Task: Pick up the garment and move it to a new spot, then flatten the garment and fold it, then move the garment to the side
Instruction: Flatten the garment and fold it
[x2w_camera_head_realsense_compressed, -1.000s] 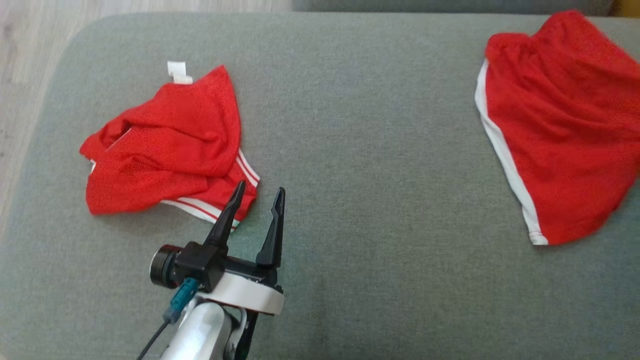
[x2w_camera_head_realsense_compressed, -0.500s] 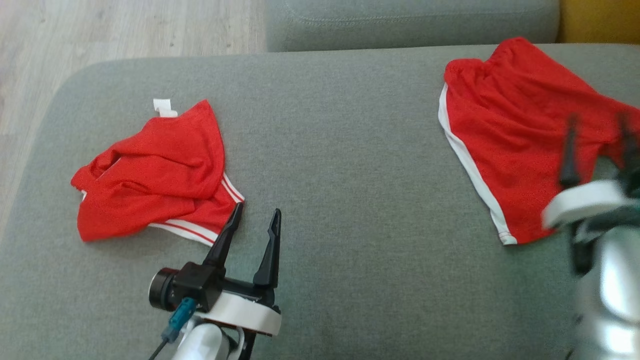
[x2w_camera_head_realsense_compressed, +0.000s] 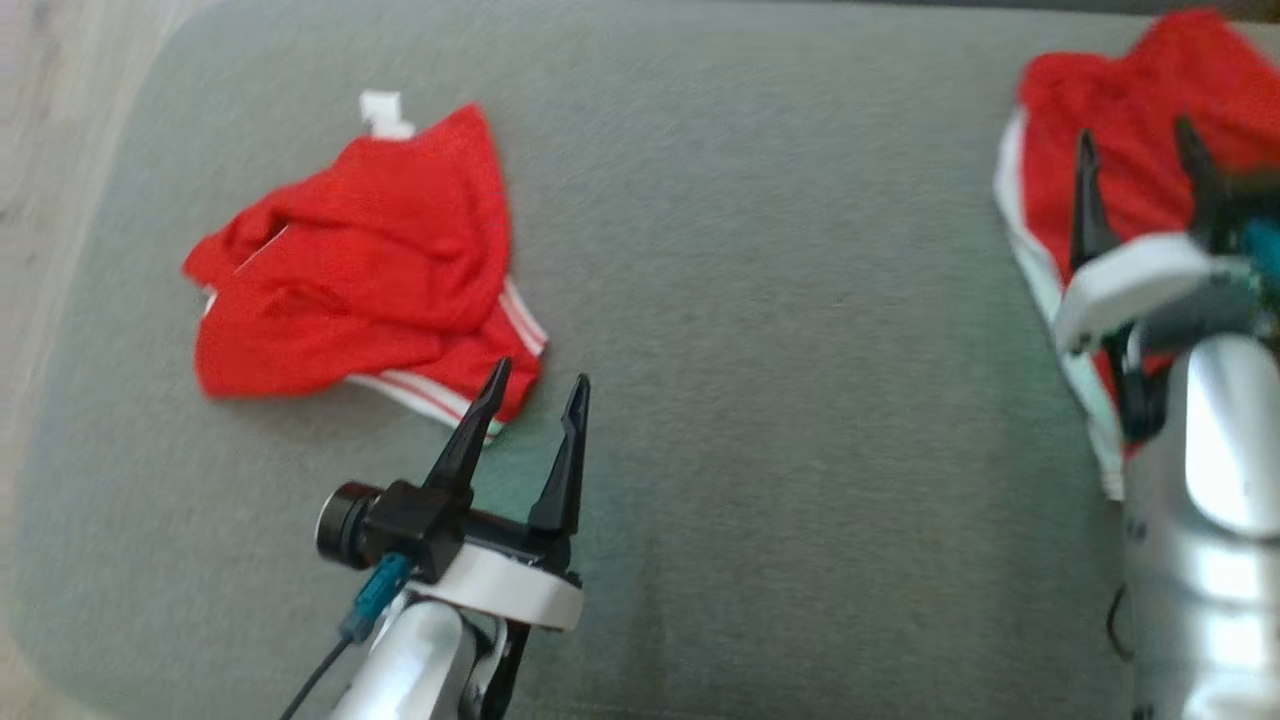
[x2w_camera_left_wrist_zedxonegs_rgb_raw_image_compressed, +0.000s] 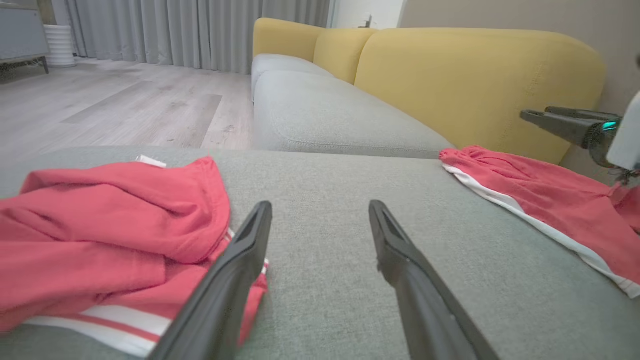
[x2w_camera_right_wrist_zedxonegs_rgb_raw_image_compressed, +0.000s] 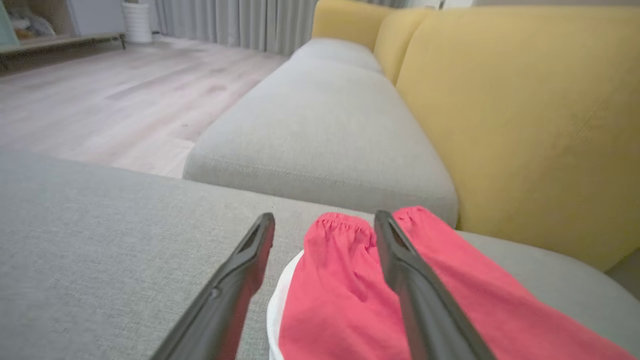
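The crumpled red garment lies in a heap at the upper left of the head view, on a big grey cushion. It has white stripes along its lower edge and a small white tag sticking out at its top. In the left wrist view the crumpled red garment is at the lower left. The left gripper is just below and to the right of the heap, with its two dark fingers spread wide and nothing between them. One fingertip looks to be right at the striped edge, but I cannot tell if it touches. At the upper right of the head view lies a second red piece, the red shorts, with a white edge. The right gripper is over them, fingers wide apart and holding nothing. In the right wrist view the red shorts lie under the spread fingers, with a yellow sofa back and a wood floor behind.
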